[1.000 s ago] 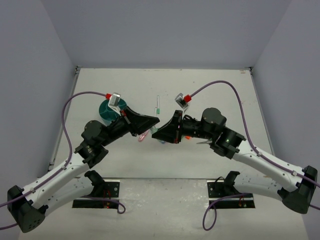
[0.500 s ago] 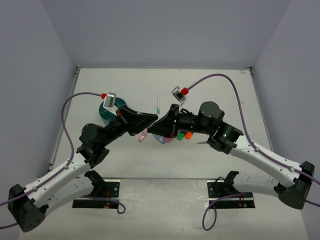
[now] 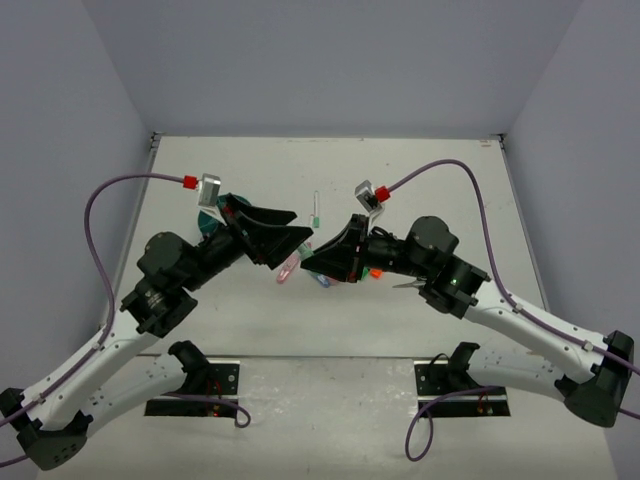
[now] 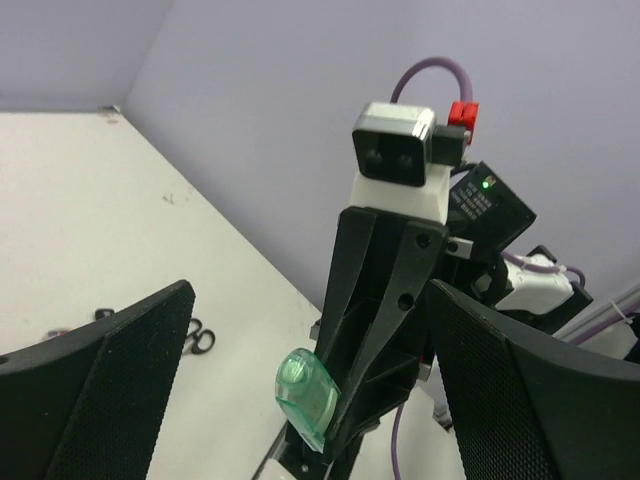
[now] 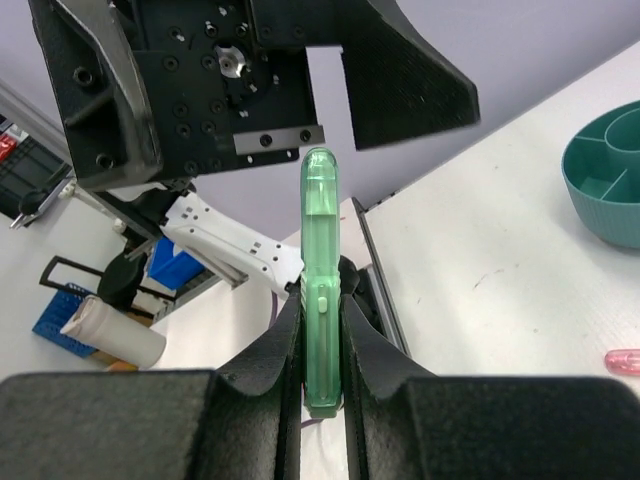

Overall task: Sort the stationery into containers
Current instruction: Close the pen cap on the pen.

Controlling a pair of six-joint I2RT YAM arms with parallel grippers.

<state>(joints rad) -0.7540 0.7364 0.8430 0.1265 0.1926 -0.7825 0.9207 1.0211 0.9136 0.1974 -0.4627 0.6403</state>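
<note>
Pinching a translucent mint clip (image 5: 320, 230) upright in the right gripper (image 5: 320, 300), fingers clamped on both flat sides, at the centre of the overhead frame. Facing it from the left, the left gripper (image 3: 302, 223), spread wide and holding nothing. Sitting left of centre, half hidden behind the left arm, the teal organiser (image 3: 207, 226); lying on the table just below the tips, a pink tube (image 3: 288, 268).

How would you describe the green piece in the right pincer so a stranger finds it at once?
Over the middle of the white table, the right pincer faces the left pincer. It is shut on a slim, translucent green piece with a rounded end. A pink item and an orange item lie on the table; only the green piece is gripped.
</note>
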